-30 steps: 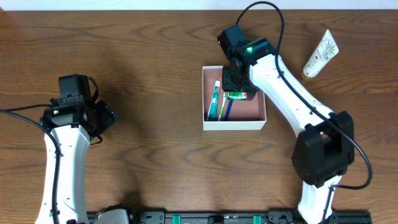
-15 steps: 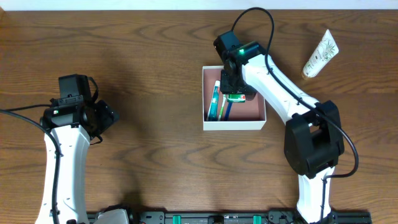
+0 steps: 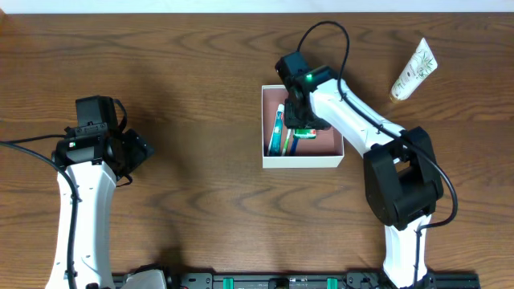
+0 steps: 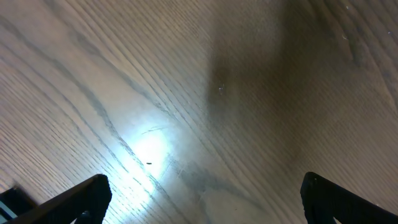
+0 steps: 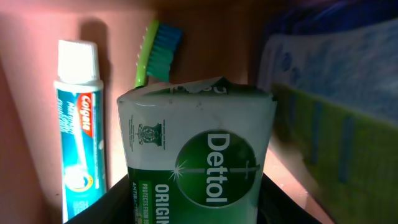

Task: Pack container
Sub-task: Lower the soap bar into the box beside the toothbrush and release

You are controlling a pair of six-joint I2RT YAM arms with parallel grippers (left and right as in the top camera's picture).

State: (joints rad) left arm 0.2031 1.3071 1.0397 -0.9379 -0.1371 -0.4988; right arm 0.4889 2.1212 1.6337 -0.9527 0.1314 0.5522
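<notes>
a dark wooden table (image 3: 201, 72) fills the overhead view, bare except toward its 2 o'clock side. the container (image 3: 303, 159) sits just off the table's middle toward 2 o'clock, white walls around a reddish-brown floor. a pale cosmetic tube (image 3: 414, 70) lies well apart from it, out near the 2 o'clock corner and not yet packed.

the right gripper (image 3: 303, 120) reaches down into the container from its 12 o'clock edge. in the wrist view its jaws stand either side of a green dettol soap pack (image 5: 199, 168), clamped on the pack's flanks and about half-spread, because the pack is that wide. the pack hangs upright over the floor, label toward the camera. whether its lower edge touches down i cannot tell.

along the container's 9 o'clock wall lies a colgate toothpaste (image 5: 79, 124), flat with its cap toward 12 o'clock. a green toothbrush (image 5: 155, 53) lies just beside it, blue bristles also toward 12 o'clock. the long things are laid parallel against one wall, which i judge leaves the 3 o'clock half open for the bulkier soap. a blurred blue and yellow-green shape (image 5: 336, 112) stands at 3 o'clock in the wrist view; i cannot name it.

the left gripper (image 3: 132, 152) waits at the table's 9 o'clock side, jaws spread wide over bare wood and holding nothing, clear of the working arm.

i judge the step in hand is setting the soap beside the toothbrush.
</notes>
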